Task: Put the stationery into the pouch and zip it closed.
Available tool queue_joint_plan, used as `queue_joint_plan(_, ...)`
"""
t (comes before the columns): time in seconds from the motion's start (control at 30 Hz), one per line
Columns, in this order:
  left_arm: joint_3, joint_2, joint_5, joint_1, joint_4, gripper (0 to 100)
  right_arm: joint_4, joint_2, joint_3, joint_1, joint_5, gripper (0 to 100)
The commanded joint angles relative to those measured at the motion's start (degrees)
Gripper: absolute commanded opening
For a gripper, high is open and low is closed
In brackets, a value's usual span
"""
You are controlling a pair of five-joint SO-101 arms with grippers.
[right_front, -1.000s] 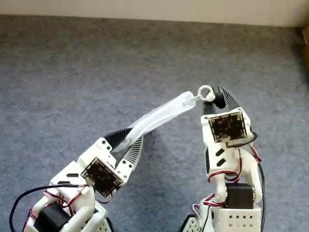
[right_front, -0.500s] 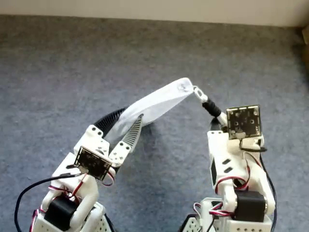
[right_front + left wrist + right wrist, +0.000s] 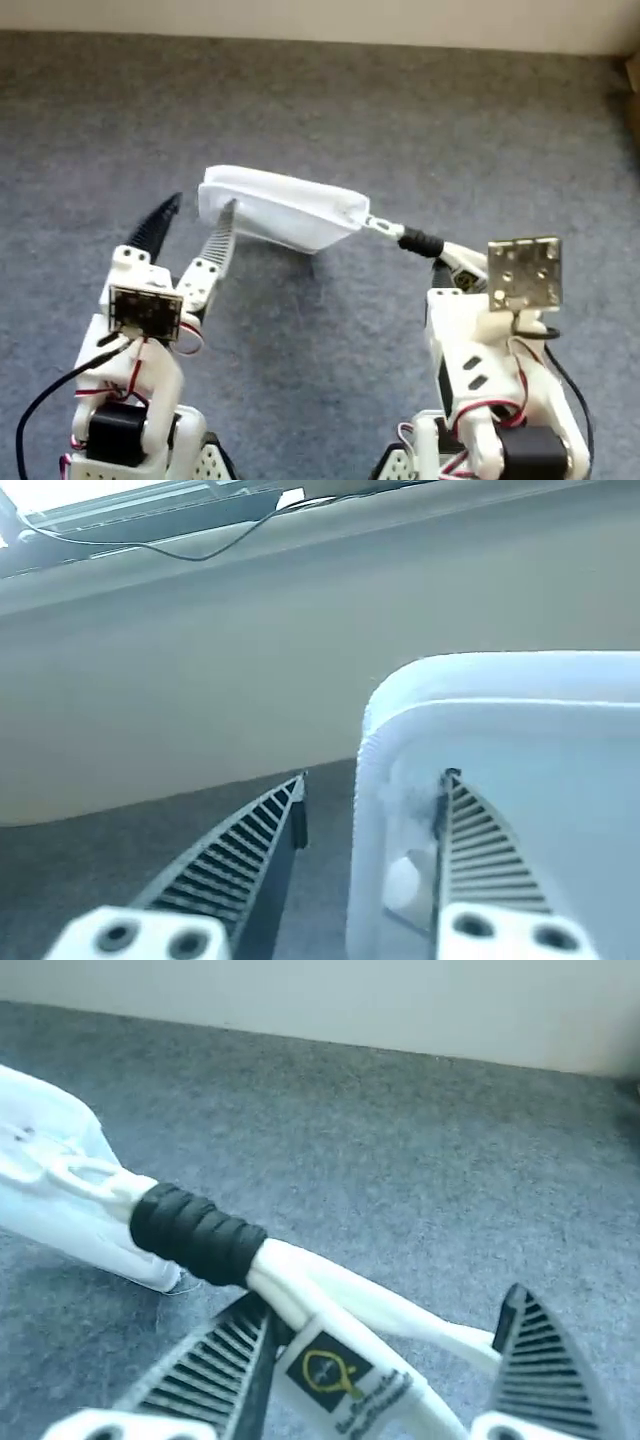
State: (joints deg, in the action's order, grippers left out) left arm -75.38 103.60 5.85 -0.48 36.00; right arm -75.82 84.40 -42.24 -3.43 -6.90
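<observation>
L gripper (image 3: 200, 203) wide, one finger against pouch (image 3: 285, 210); R gripper (image 3: 390, 1300) wide, pull strap (image 3: 195, 1232) btw its fingers.

Soft even light; faint shadow under pouch (image 3: 285, 212); mild glare on pouch.

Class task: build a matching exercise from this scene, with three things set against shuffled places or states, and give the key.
Things
1. white translucent pouch
2. black cord-wrapped zip pull
3. left gripper

Places or states
A. joined to the pouch's corner, leading to the right gripper
B. open, fingers astride the pouch's end
C. spans from one gripper toward the other

Pairs: 1-C, 2-A, 3-B
</observation>
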Motion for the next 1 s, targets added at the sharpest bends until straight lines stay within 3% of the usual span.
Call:
queue_joint_plan(0.0, 5.93, 0.57, -0.26, -2.51, -0.88, 21, -3.82, 0.22, 6.55, -0.40, 2.99, 30.6)
queue_joint_plan(0.13, 9.89, 0.57, -0.35, -2.33, 4.13, 21, -8.84, 0.13, 10.77, -1.19, 7.38, 44.9)
queue_joint_plan(0.23, 15.78, 0.66, -0.53, -1.10, 9.67, 21, -10.95, 0.13, 12.09, -6.46, 11.43, 52.2)
queue_joint_plan(0.47, 29.85, 0.66, -0.62, 4.53, 24.97, 20, -11.30, 0.48, 12.09, -17.36, 15.30, 42.2)
queue_joint_plan(0.83, 30.37, 0.75, -0.62, 4.53, 31.47, 20, -14.11, 0.48, 11.65, -17.10, 15.03, 38.2)
queue_joint_plan(0.97, 30.81, 0.92, -0.53, 4.53, 33.05, 11, -16.31, 0.48, 11.47, -17.01, 15.03, 30.9)
